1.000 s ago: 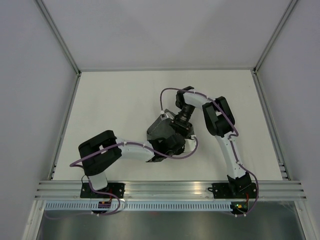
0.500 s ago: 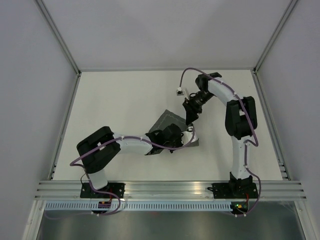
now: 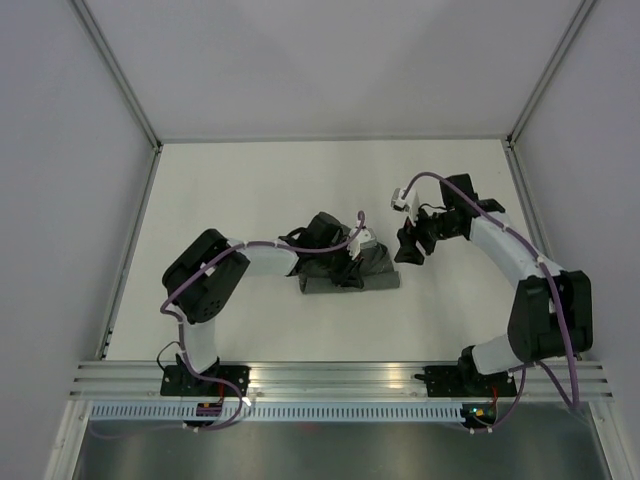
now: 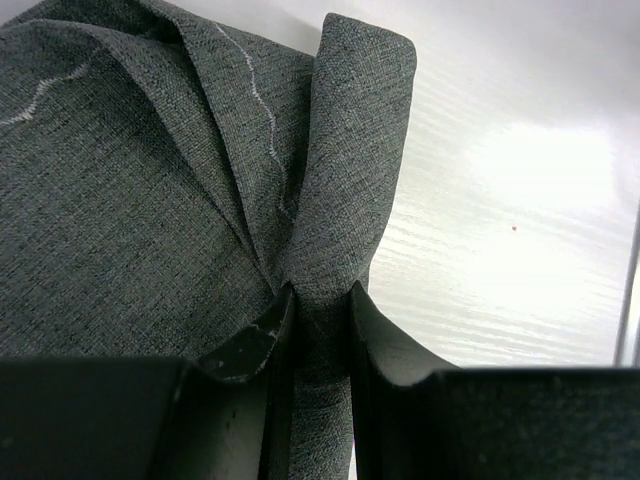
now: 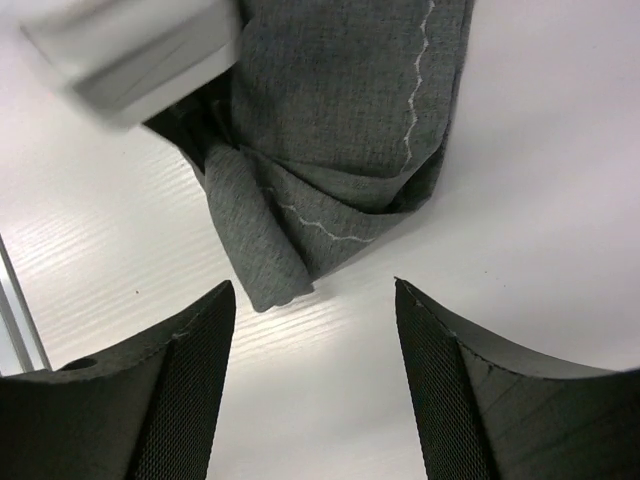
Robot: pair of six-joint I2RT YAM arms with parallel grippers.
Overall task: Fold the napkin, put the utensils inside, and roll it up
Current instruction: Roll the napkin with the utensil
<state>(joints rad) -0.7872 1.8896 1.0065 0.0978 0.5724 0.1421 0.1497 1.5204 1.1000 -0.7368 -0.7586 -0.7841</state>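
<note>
We have the napkin point(image 3: 378, 272) bunched into a rumpled, half-rolled bundle near the middle of the table point(image 3: 240, 200). Its long axis runs roughly left to right in the overhead view.

The left gripper point(image 4: 320, 297) sits on the bundle, reaching in from the left. Its jaws are nearly together and pinch a narrow upright fold of grey cloth. The pale stitched hem shows just beside that fold.

The right gripper point(image 5: 312, 285) stands wide apart with nothing in it. It lies just off the bundle's right end, not touching, with bare table under the gap between the fingers.

In its wrist view the napkin lies straight ahead. A loose folded corner points back toward the gap but stops short of the fingertips. So the cloth's right end faces the free tool end on, and the roll's axis points at it rather than across it.

Both arms are close. The left one holds and the right one is nearest the loose end.

We cannot find the fork in any view. It may be inside the bundle or hidden under the arms; we can't tell.

Our guess is that the rolling is in hand and untidy. The next move probably needs the right gripper to go forward onto that loose corner while the left keeps its pinch.
</note>
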